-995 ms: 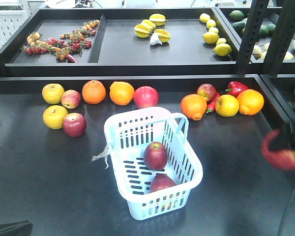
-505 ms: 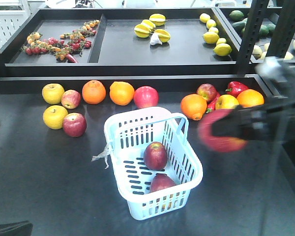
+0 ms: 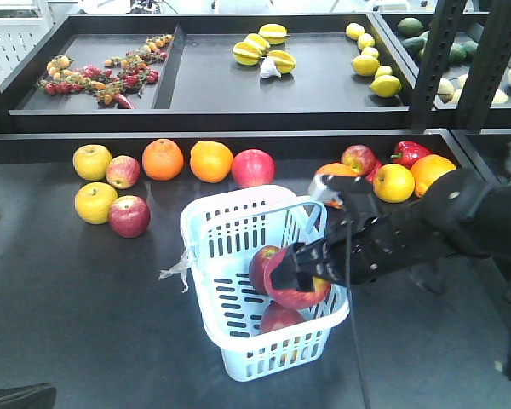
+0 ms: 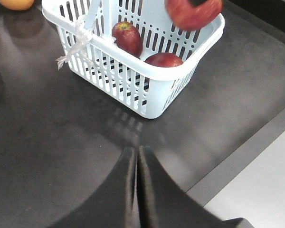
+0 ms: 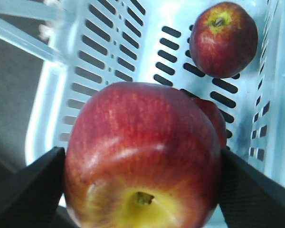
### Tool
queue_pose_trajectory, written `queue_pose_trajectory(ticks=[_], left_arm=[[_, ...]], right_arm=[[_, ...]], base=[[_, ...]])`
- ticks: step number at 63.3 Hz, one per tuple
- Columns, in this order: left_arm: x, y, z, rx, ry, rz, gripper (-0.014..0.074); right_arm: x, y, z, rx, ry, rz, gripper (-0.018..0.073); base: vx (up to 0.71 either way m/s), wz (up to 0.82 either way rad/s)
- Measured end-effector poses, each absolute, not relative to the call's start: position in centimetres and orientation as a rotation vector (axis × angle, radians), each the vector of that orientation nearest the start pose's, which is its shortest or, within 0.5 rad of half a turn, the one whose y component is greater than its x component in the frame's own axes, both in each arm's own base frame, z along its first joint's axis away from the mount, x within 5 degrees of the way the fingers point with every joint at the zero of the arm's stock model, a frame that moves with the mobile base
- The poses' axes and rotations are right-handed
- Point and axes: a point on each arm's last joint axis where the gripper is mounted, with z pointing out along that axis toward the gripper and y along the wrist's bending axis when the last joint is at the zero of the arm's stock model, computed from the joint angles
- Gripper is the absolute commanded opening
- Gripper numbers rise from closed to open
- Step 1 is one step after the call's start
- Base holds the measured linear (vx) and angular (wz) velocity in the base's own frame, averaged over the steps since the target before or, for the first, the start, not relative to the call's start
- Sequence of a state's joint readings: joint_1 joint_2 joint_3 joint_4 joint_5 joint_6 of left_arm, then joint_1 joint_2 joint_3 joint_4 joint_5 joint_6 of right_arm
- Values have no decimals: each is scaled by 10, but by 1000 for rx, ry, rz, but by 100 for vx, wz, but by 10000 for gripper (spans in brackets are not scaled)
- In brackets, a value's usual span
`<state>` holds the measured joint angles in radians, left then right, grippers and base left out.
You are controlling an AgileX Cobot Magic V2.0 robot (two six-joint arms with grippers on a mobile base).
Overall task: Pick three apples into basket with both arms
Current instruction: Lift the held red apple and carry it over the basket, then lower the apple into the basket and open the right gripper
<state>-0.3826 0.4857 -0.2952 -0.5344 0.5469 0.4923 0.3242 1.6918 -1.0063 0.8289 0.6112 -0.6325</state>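
Two dark-red apples are lying inside the basket (image 3: 238, 234) in the front view, one (image 3: 262, 264) near the middle and one (image 3: 278, 318) toward the near end. The right arm (image 3: 443, 226) is reaching in from the right, and its gripper (image 3: 300, 274) is clamping a third apple (image 3: 302, 290) down inside the basket. On the black table (image 3: 68, 307) behind the basket, oranges (image 3: 163, 159), yellow-green apples (image 3: 94, 203) and more red apples (image 3: 129, 216) are sitting in a loose row.

From the left wrist camera, the left gripper (image 4: 137, 190) is showing its two dark fingers pressed together with nothing between them, hanging over bare table near the basket's (image 4: 147, 92) corner. Both resting apples, the farther one (image 4: 127, 38) and the nearer one (image 4: 164, 60), are showing over the basket's near rim, while the held apple (image 4: 194, 12) is hanging at the top edge of the view.

From the right wrist camera, the gripped apple (image 5: 142, 156) is filling the view, yellow at its stem end, with a dark finger (image 5: 28, 185) pressing on either side. Below it, one apple (image 5: 223, 38) is lying on the slotted floor (image 5: 133, 42), and the other (image 5: 213, 118) is peeking out from behind the held one.
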Motion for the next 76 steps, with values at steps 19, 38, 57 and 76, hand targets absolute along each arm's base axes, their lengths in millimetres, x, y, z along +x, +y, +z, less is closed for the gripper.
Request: queue_pose_trajectory(ticks=[19, 38, 57, 76], left_arm=[[77, -57, 236, 591, 2092, -496, -6], [77, -57, 236, 591, 2092, -496, -6], [77, -57, 236, 591, 2092, -496, -6], [77, -57, 236, 591, 2092, -496, -6]], right_arm=[[307, 144, 200, -536, 2545, 679, 381], [310, 145, 202, -551, 2504, 678, 640], [310, 145, 202, -539, 2500, 679, 568], [308, 146, 204, -556, 2510, 703, 305]], base=[[0, 0], [0, 0], [0, 0], [0, 0]])
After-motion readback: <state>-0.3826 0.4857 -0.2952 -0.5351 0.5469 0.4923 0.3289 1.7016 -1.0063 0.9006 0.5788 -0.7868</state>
